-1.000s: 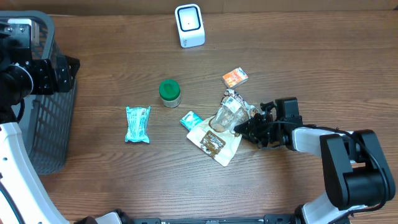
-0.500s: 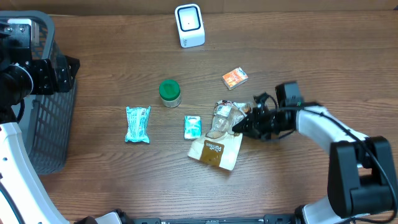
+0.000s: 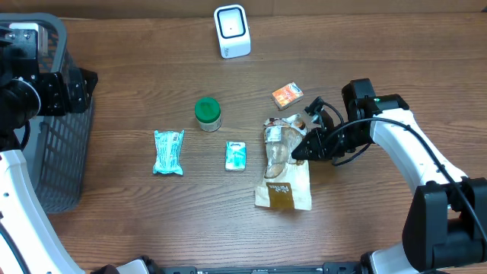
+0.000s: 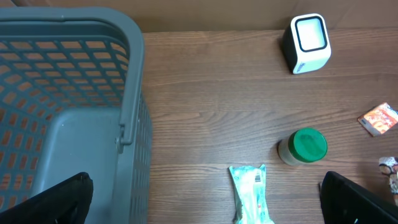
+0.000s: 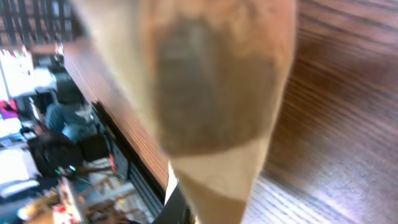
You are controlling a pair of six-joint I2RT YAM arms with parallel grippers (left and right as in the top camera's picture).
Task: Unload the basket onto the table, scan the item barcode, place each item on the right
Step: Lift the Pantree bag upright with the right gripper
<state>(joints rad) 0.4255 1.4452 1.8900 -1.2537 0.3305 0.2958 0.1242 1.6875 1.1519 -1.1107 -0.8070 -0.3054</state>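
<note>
My right gripper (image 3: 298, 151) is shut on the upper part of a tan pouch (image 3: 283, 169) with a clear window and a brown label. The pouch hangs lengthwise toward the table's front edge. In the right wrist view the pouch (image 5: 211, 93) fills the middle of the frame, blurred and close; no barcode shows on it. The white scanner (image 3: 232, 30) stands at the back centre, well away from the pouch, and also shows in the left wrist view as the scanner (image 4: 308, 42). My left gripper (image 3: 88, 79) hangs open by the basket, holding nothing.
A grey mesh basket (image 3: 53, 164) stands at the left edge. On the table lie a green-lidded jar (image 3: 207, 113), a long teal packet (image 3: 168, 151), a small teal packet (image 3: 236, 155) and an orange box (image 3: 288, 95) just behind the right arm.
The right gripper has risen with the pouch, which swung from slanted to straight. The small teal packet is now uncovered. The left arm has not moved.
</note>
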